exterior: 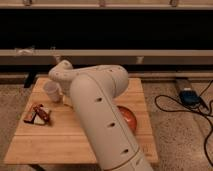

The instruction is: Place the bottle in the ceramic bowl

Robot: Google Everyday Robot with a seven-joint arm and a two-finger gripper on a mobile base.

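Note:
My white arm (97, 112) reaches across the wooden table (55, 137) and covers its middle. The gripper (64, 98) is low over the table's back left, just right of the white cup (51, 91), and is mostly hidden by the arm. The bottle is hidden behind the arm and gripper. The orange-brown ceramic bowl (128, 118) stands on the right side of the table, its left part covered by the arm. The bowl is well to the right of the gripper.
Dark red-brown and white packets (37, 114) lie near the table's left edge. A blue-grey box (188, 96) with black cables (180, 107) lies on the floor at the right. A dark wall with ledges runs behind the table.

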